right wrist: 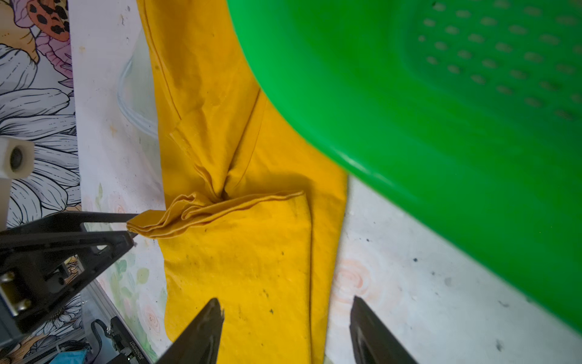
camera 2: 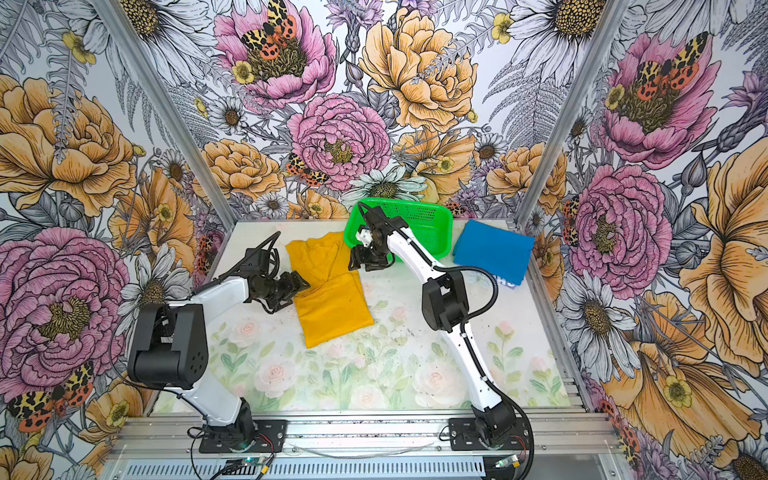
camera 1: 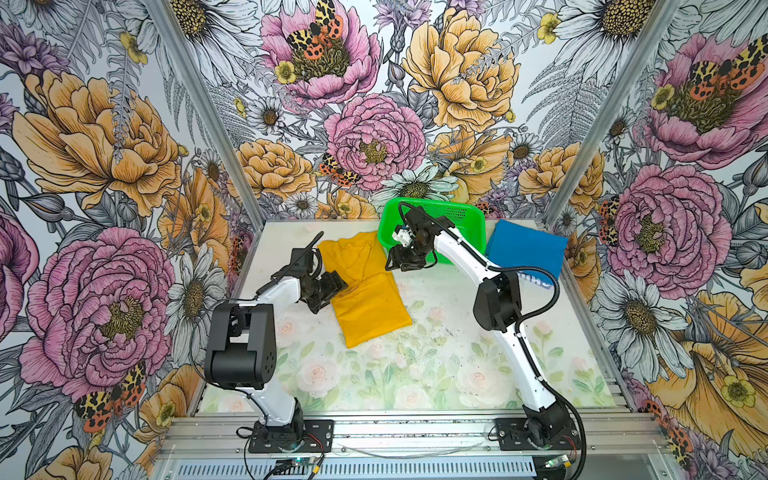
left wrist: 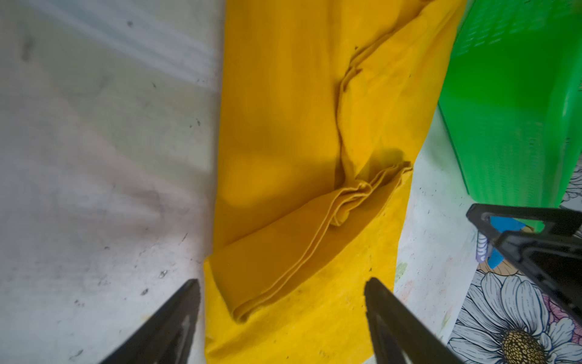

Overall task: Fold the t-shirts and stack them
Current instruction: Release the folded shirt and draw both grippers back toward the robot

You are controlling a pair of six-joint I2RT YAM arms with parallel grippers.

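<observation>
Cloth is limp; I'd pinch the yellow t-shirt (camera 1: 368,307) by its hem corners. My left gripper (left wrist: 282,280) and right gripper (right wrist: 286,298) gape empty.

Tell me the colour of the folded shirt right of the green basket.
That t-shirt is bright blue, clearest in a top view.

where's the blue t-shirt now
In both top views the blue t-shirt lies folded at the far right corner of the table, beside the green basket, apart from the yellow t-shirt.

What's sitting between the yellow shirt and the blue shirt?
The green basket stands between the yellow shirt and blue shirt; both top views show it.
</observation>
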